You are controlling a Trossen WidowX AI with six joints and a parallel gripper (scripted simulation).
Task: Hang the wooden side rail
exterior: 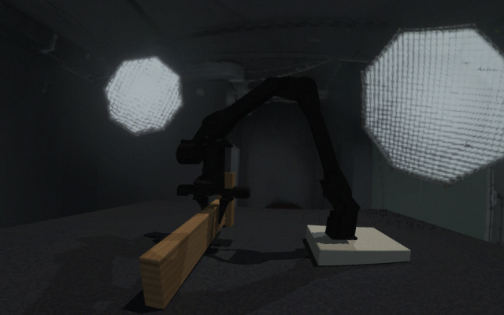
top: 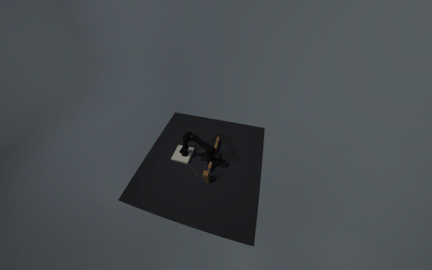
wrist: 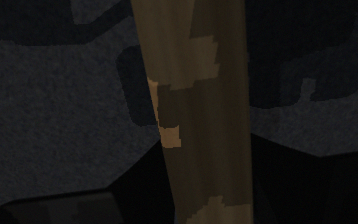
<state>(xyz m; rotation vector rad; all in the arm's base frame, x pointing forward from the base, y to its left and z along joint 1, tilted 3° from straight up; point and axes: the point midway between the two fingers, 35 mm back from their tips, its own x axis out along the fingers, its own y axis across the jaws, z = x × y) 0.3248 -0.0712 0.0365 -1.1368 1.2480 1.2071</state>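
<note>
The wooden side rail (top: 216, 143) (exterior: 185, 252) (wrist: 205, 105) stands on its narrow edge. Its end away from the post is down at the table in the exterior view. My gripper (exterior: 213, 212) (wrist: 197, 134) is shut on the rail between its two ends, with one finger on each side. The headboard post (top: 206, 177) (exterior: 229, 180) stands upright at the rail's other end. The rail's post end is very near the post. The hooks, the pins and the slot are too small, dark or hidden to make out, so I cannot tell whether the hooks sit on the pins.
The arm's base stands on a white slab (top: 177, 157) (exterior: 366, 257), to one side of the rail. The arm arches from there to the rail. The dark table top (top: 185, 206) (exterior: 272, 293) has its edges well beyond the post and rail in the top view.
</note>
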